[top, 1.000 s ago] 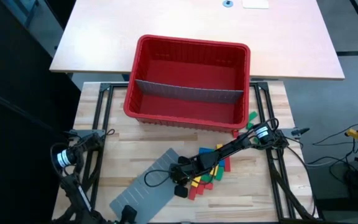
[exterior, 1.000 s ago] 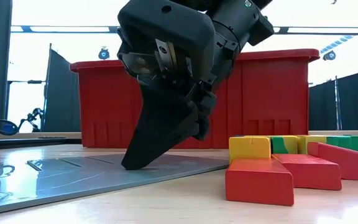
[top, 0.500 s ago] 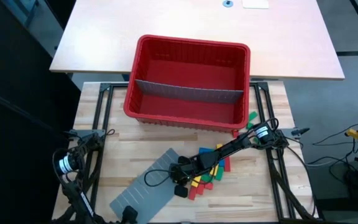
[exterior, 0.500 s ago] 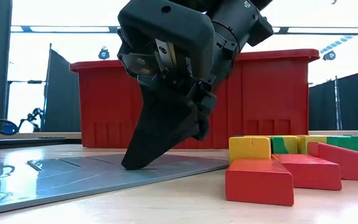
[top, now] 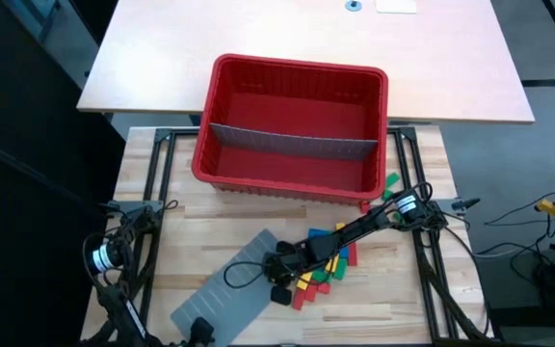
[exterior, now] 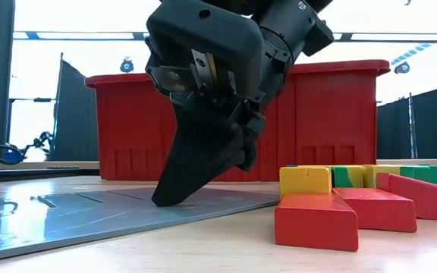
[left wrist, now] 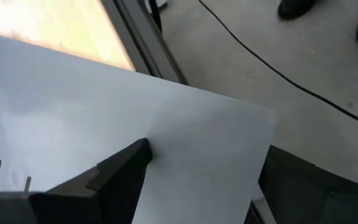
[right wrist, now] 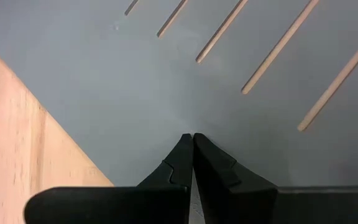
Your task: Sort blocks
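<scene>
Right tool [right wrist: 192, 140], fingers pressed together (holding nothing), touches the grey panel [exterior: 89, 216] beside the blocks [exterior: 347, 201]; left tool's [left wrist: 197, 180] fingers spread.

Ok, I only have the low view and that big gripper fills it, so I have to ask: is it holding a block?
Observer: No. The right wrist view shows the right gripper shut, tips together on the grey slotted panel.
Operator: Anything sorted yet?
Observer: From above, the blocks lie outside the red bin; I see none inside.
Operator: And the left arm?
Observer: The left gripper is open over that panel's edge.
</scene>
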You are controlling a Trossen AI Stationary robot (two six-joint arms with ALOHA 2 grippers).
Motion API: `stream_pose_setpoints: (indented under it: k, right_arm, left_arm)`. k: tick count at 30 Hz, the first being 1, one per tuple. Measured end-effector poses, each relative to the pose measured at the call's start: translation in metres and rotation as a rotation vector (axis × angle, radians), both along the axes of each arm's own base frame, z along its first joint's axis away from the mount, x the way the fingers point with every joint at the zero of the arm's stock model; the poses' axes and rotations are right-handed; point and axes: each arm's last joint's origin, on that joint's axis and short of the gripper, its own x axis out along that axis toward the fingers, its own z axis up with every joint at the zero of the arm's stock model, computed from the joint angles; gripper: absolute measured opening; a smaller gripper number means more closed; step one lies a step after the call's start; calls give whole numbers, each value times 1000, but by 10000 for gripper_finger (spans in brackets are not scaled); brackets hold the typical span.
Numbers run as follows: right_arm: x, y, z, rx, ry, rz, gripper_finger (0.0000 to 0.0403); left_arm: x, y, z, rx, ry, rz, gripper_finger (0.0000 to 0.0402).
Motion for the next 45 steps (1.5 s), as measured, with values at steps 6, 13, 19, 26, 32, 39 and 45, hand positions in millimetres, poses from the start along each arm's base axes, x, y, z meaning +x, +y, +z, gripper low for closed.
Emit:
stream_pose_setpoints:
  k: [6, 13, 19, 26, 32, 39, 45]
  right_arm:
    - [0, -1, 0, 0, 5, -9, 0]
    - [0, -2, 0, -2, 5, -13, 0]
    - [0, -2, 2, 2, -2, -12, 0]
    - [1, 0, 4, 22, -10, 2, 0]
    - [0, 0, 4, 26, -5, 8, 0]
    - [0, 0, 4, 20, -6, 16, 0]
    - [0, 0, 4, 17, -7, 19, 0]
  left_arm:
    - [1, 0, 5, 26, -16, 13, 218]
    - [3, -6, 15, -19, -24, 29, 52]
    - [5, -8, 18, -60, 23, 59, 0]
    - [8, -3, 25, -22, 22, 131, 1]
    - [7, -7, 28, -84, 60, 157, 1]
    - [-1, -17, 28, -187, 158, 139, 43]
    - [-2, -21, 30, -239, 119, 180, 151]
